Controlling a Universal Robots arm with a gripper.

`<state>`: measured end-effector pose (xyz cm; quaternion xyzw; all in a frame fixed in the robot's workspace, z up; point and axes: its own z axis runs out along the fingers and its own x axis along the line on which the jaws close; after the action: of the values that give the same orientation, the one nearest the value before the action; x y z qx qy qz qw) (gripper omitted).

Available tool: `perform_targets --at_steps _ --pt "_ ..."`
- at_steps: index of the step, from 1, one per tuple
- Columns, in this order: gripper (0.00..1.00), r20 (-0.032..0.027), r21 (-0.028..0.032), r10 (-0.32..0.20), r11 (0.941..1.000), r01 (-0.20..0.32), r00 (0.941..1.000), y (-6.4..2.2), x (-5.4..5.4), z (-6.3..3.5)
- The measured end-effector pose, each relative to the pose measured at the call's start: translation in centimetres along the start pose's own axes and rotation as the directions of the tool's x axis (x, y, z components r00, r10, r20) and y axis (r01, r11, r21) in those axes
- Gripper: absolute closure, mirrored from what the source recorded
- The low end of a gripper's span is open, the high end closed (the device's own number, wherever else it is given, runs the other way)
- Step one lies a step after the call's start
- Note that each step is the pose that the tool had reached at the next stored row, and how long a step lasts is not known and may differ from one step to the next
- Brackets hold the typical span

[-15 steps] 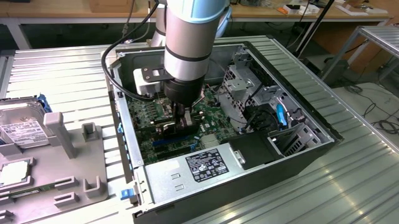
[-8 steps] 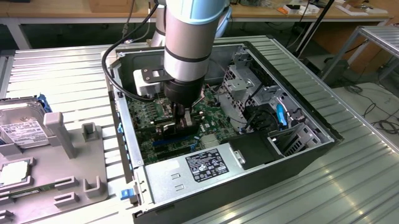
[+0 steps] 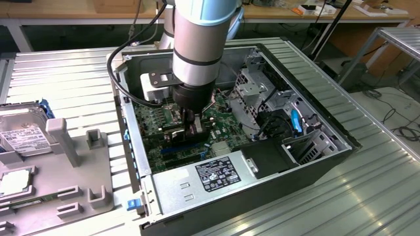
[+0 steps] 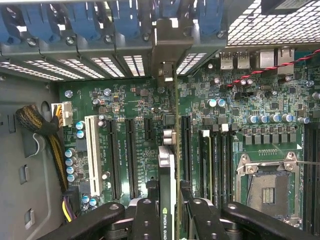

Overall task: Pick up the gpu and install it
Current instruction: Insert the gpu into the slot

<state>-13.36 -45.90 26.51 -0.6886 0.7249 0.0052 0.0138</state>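
Note:
The gpu [image 4: 167, 165] stands on edge between my fingers, a thin dark board with a silvery bracket at its far end by the case's rear slot openings. My gripper [image 4: 170, 222] is shut on the card's upper edge, with one black finger [image 4: 146, 220] on each side. The card hangs low over the green motherboard [image 4: 135, 105], in line with the long black slots; whether it touches one I cannot tell. In the exterior view my gripper [image 3: 195, 129] reaches down into the open computer case [image 3: 315, 113], and the gpu [image 3: 177, 130] shows as a dark strip beneath it.
Blue slot latches [image 4: 75, 20] line the case's rear wall. A white slot [image 4: 92, 155], a cable bundle [image 4: 40, 130] and the CPU socket [image 4: 267, 185] flank the card. The power supply [image 3: 210, 179] and drive cage [image 3: 256, 93] crowd the case. A hard drive [image 3: 23, 130] sits in a grey fixture [image 3: 66, 162].

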Motion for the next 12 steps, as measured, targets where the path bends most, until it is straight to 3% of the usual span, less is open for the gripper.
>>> perform_targets --at_steps 12 --pt "0.73 0.0 0.0009 -0.001 1.0 0.001 1.0 0.02 -0.06 -0.03"
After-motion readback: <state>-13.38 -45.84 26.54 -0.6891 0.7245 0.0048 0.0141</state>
